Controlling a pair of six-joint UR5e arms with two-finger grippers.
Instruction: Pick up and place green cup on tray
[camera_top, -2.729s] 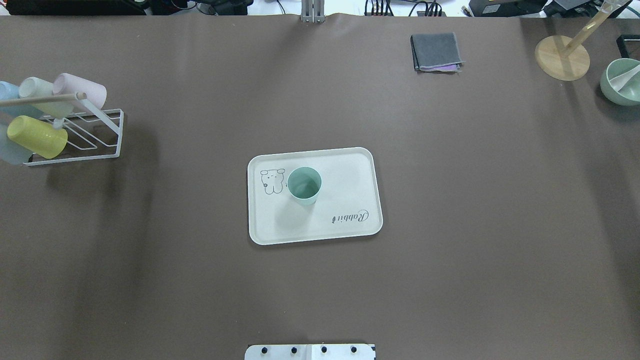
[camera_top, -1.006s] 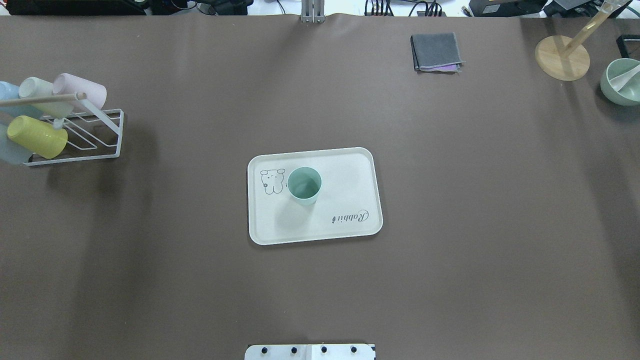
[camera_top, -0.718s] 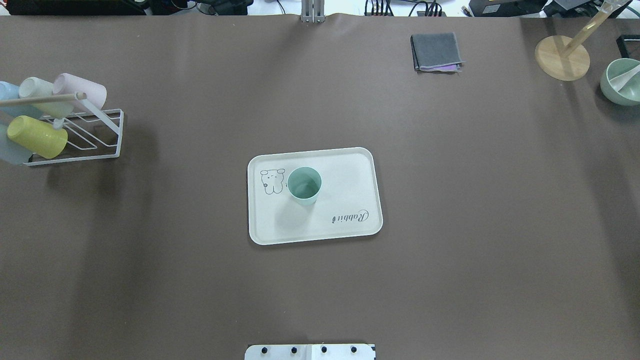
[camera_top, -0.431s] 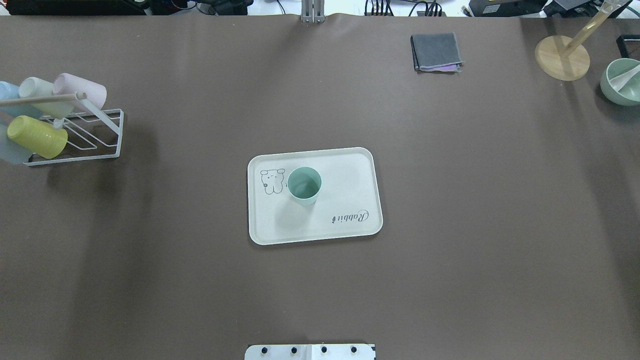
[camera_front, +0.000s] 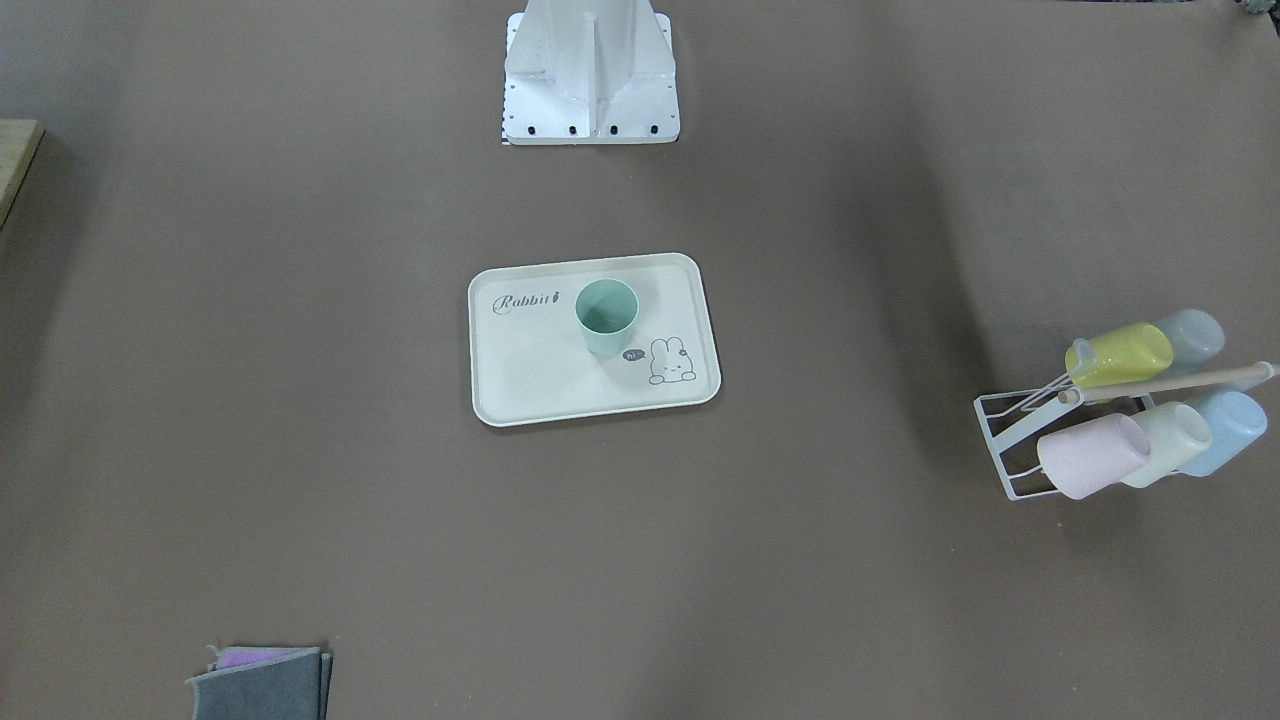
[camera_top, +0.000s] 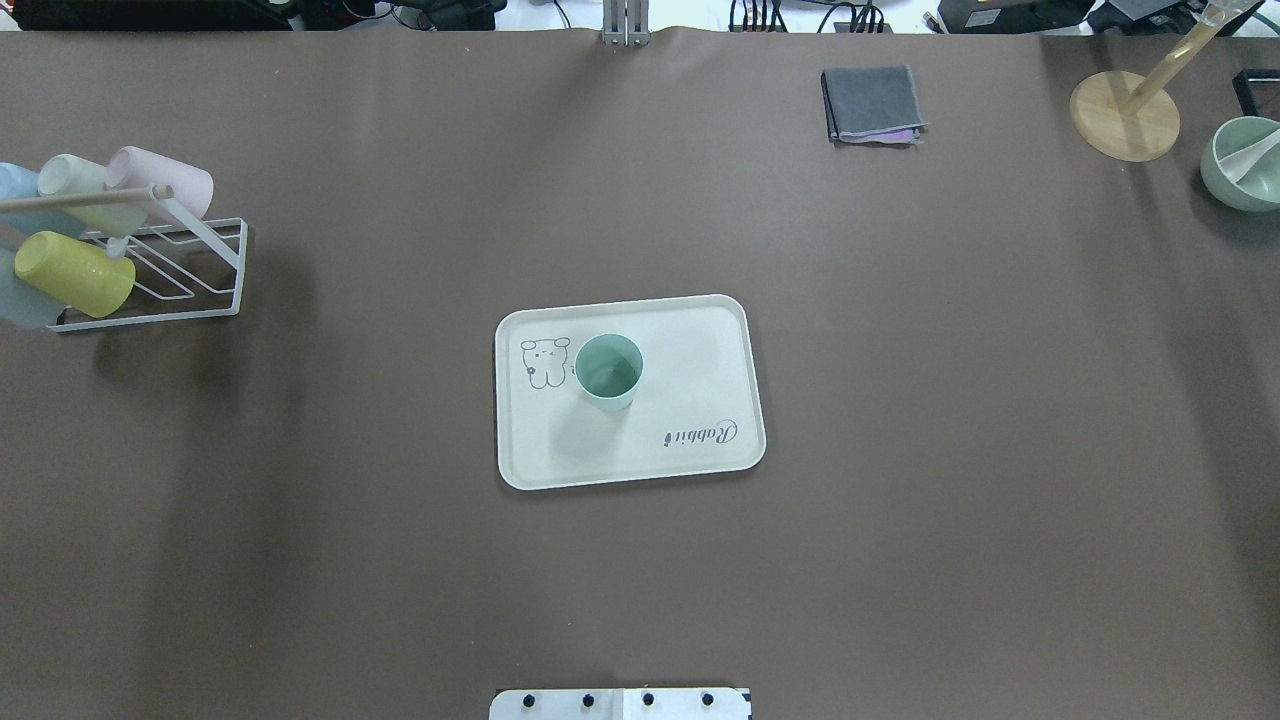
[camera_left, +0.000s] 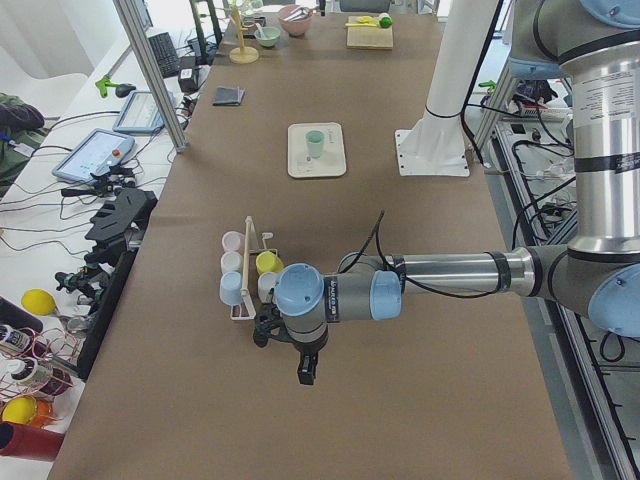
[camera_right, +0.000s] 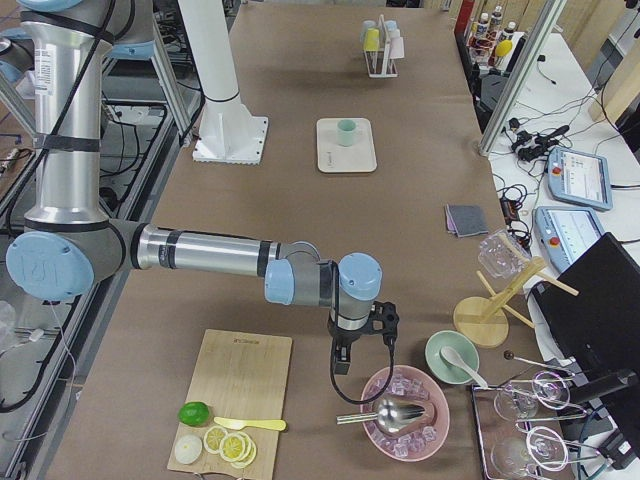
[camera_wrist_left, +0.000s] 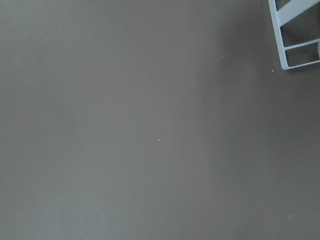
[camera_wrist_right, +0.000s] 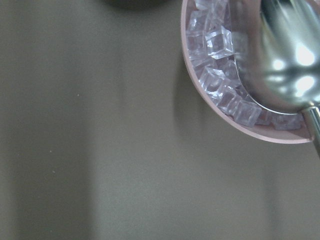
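The green cup (camera_top: 609, 371) stands upright on the tray (camera_top: 690, 350), inside the rim and just beside the bunny drawing (camera_top: 545, 362). Brown bench (camera_top: 900, 400) surface borders the tray on all four sides. The cup rack (camera_top: 205, 232) and folded cloth (camera_top: 872, 102) sit well apart from the tray. The left claw (camera_left: 306, 372) and right claw (camera_right: 343, 362) hang well apart from the tray; whether either is wide or narrow cannot be told.
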